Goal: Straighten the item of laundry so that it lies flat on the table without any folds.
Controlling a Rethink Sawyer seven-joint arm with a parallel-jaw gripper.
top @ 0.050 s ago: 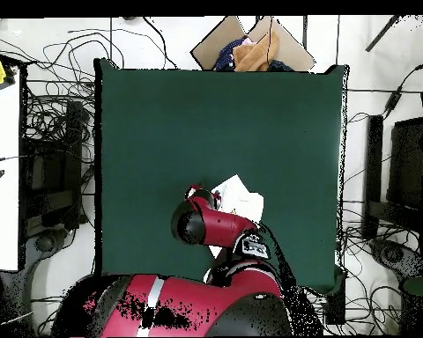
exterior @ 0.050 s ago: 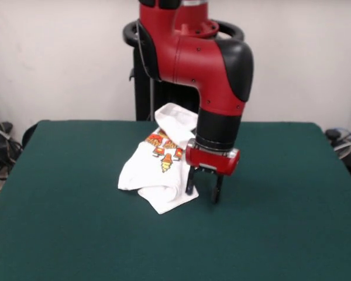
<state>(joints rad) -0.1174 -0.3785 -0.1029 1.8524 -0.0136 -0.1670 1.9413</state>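
Note:
The item of laundry (exterior @ 0.050 s ago: 158,170), a small white T-shirt with red, orange and yellow cartoons, lies crumpled and folded on the dark green table (exterior @ 0.050 s ago: 76,234), stretching toward the table's far edge. My gripper (exterior @ 0.050 s ago: 203,194) hangs at the shirt's right edge, open, fingers pointing down with their tips at or just above the table top. One finger (exterior @ 0.050 s ago: 190,182) is against the cloth's near right corner. In the overhead view the arm covers most of the item of laundry (top @ 0.050 s ago: 240,196); only a white patch shows beside the arm's black joint. The gripper itself is hidden there.
The red arm (exterior @ 0.050 s ago: 202,64) leans over the shirt's far part. A cardboard box with cloth (top @ 0.050 s ago: 250,48) sits past the table's (top @ 0.050 s ago: 162,132) far edge in the overhead view. Cables and equipment lie around the table on the floor.

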